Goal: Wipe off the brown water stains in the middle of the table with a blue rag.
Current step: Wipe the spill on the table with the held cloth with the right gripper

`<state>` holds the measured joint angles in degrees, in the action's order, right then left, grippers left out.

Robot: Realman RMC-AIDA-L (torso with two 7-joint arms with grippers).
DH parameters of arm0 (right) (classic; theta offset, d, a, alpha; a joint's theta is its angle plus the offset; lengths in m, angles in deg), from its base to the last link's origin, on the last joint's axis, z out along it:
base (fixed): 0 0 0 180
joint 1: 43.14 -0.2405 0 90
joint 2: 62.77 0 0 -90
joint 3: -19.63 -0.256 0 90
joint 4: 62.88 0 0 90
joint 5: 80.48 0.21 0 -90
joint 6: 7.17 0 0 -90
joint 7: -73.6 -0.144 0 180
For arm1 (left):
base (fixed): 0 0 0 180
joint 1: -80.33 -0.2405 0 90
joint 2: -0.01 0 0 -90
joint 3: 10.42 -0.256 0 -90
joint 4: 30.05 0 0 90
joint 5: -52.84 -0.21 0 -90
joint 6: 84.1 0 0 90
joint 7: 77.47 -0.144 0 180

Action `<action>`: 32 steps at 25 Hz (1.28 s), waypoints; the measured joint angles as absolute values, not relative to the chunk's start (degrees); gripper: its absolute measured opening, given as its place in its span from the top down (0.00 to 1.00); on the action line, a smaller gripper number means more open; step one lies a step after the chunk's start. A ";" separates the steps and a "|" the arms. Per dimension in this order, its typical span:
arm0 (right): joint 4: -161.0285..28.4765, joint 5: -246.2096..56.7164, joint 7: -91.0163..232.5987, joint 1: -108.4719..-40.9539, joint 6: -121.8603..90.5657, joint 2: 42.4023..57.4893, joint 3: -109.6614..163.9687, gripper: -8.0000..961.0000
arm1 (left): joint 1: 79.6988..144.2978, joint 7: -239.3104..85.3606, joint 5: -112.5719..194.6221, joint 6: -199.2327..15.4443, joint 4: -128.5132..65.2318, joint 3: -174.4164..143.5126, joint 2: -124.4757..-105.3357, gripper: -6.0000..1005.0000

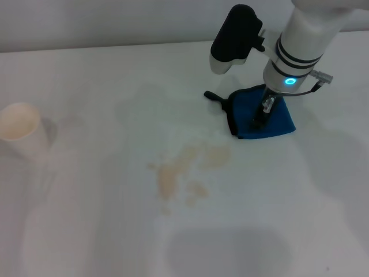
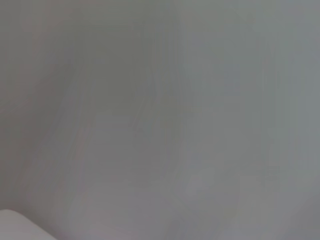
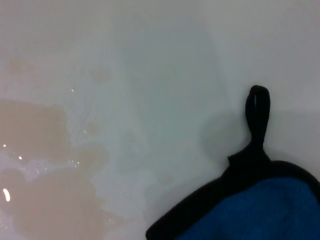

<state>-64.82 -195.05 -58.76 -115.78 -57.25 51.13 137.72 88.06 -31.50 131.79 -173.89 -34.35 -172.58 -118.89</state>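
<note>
The blue rag (image 1: pixel 278 119) lies on the white table (image 1: pixel 86 225) at the right, its black loop (image 1: pixel 212 96) pointing left. My right gripper (image 1: pixel 260 115) comes down from above and rests on the rag's middle. The brown water stains (image 1: pixel 185 168) spread as pale tan blotches to the left of and nearer than the rag, apart from it. In the right wrist view the rag (image 3: pixel 260 212) with its loop (image 3: pixel 257 107) fills one corner and wet stains (image 3: pixel 35 150) lie across from it. My left gripper is out of view.
A white paper cup (image 1: pixel 20 130) stands at the far left of the table. Grey shadows fall on the near part of the tabletop. The left wrist view shows only a blank grey surface.
</note>
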 joint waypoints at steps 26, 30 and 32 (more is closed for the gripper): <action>-73.30 -196.53 -58.21 -115.68 -63.13 51.92 138.45 0.97 | 87.92 -31.19 132.31 -174.20 -34.25 -172.58 -118.81 0.11; -77.71 -197.29 -58.17 -114.98 -65.53 51.91 138.37 0.98 | 87.83 -29.96 132.65 -174.29 -33.30 -172.58 -118.82 0.11; -81.00 -197.83 -58.16 -114.02 -67.05 51.94 138.27 0.98 | 87.85 -29.38 132.66 -174.29 -32.85 -172.58 -118.82 0.11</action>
